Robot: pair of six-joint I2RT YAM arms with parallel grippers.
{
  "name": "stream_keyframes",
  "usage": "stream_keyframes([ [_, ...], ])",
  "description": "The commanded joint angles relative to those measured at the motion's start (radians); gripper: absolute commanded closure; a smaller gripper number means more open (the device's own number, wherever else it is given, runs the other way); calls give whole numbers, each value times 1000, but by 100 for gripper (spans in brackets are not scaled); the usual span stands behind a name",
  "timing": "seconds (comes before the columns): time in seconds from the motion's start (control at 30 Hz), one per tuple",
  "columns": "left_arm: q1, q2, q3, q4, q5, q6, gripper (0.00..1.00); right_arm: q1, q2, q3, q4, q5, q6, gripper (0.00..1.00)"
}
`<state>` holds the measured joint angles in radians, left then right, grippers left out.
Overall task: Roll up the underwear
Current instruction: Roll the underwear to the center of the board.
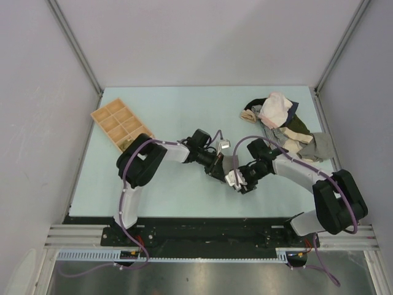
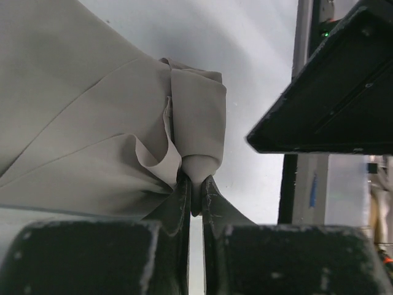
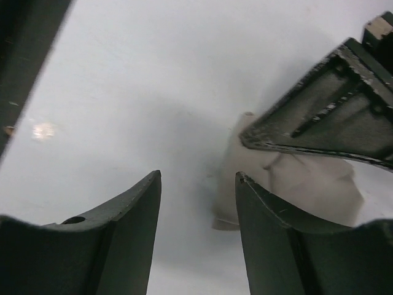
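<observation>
The underwear [image 2: 92, 123] is soft, matt taupe cloth, smoothly creased. Jaws of the left gripper [image 2: 195, 193] look like scuffed matt black plastic. The counter [image 3: 123, 92] is smooth, faintly glossy.

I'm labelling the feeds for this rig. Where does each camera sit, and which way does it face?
Top external: above and behind the robot, looking down on the table; left arm and right arm show whole.
Left wrist: on the left arm, looking along the left gripper, shut on the underwear.
Right wrist: on the right arm, looking past the open right gripper at the table.
Shared: both wrist views show the underwear and the other gripper.
</observation>
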<state>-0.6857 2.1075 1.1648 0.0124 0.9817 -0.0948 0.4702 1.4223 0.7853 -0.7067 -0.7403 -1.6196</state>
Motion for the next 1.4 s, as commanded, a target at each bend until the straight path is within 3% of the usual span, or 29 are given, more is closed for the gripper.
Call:
stream_keyframes([
  [0.0, -21, 121, -24, -187, -78, 26, 92, 16, 36, -1, 177, 97, 43, 44],
  [0.27, -11, 109, -28, -140, -89, -17, 85, 42, 102, -27, 227, 171, 61, 50],
  [0.37, 3, 57, -63, -63, -101, -65, 77, 45, 136, -26, 233, 200, 79, 57],
  [0.47, 21, -67, -161, 121, -133, -121, 65, 44, 159, -20, 227, 217, 110, 71],
  [0.5, 21, -102, -189, 208, -170, -123, 62, 42, 164, -15, 199, 210, 118, 79],
  [0.6, 23, -266, -295, 332, -283, -83, 57, 36, 188, 44, 97, 174, 139, 87],
  [0.83, -75, -642, -667, 653, -483, 154, 33, -21, 332, 322, -328, -31, 155, 89],
  [1.0, -181, -704, -665, 566, -552, 300, 29, -41, 444, 405, -462, -100, 181, 89],
  [1.37, -308, -448, -449, 388, -629, 443, 30, -100, 549, 430, -401, -96, 339, 89],
])
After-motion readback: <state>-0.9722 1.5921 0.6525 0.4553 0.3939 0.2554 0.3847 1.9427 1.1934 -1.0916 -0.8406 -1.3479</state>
